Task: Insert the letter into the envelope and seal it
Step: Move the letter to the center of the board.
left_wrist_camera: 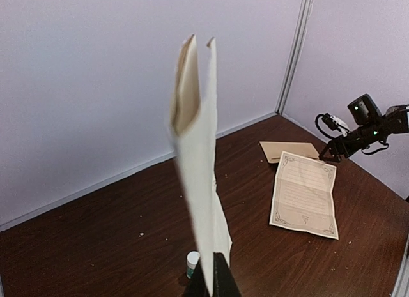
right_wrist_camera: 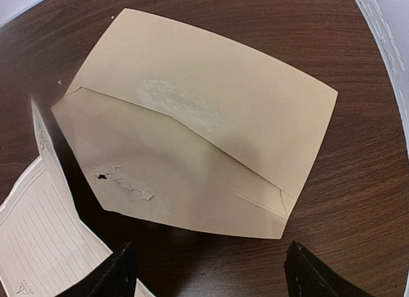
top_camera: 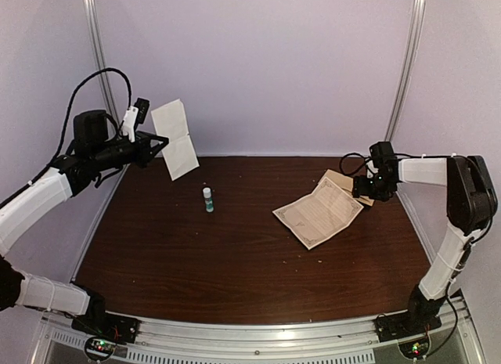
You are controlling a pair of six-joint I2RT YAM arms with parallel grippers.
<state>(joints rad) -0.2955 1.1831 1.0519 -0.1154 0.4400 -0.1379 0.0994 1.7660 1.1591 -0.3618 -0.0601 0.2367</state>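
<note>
Currently hovering with the right gripper [right_wrist_camera: 209,255] just over the envelope [right_wrist_camera: 211,118], jaws spread wide, gripping nothing. Lying flat there at the far right of the table [top_camera: 196,262], flap open, just beside the letter [top_camera: 319,211]. Clamped tight with the left gripper [top_camera: 162,145] on a folded pale sheet [top_camera: 176,137], held upright, high above the table.

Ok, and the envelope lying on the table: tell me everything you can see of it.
The envelope is plain tan kraft paper. It lies flat on the dark wooden table, toward its right rear, flap side up. The blunt flap is open and spread toward the letter. Rough whitish scuffed patches mark the body and the flap, which also has a small dark spot. The letter's edge meets the flap side; whether they overlap is unclear. The right gripper hovers above, jaws open, not touching.
</note>
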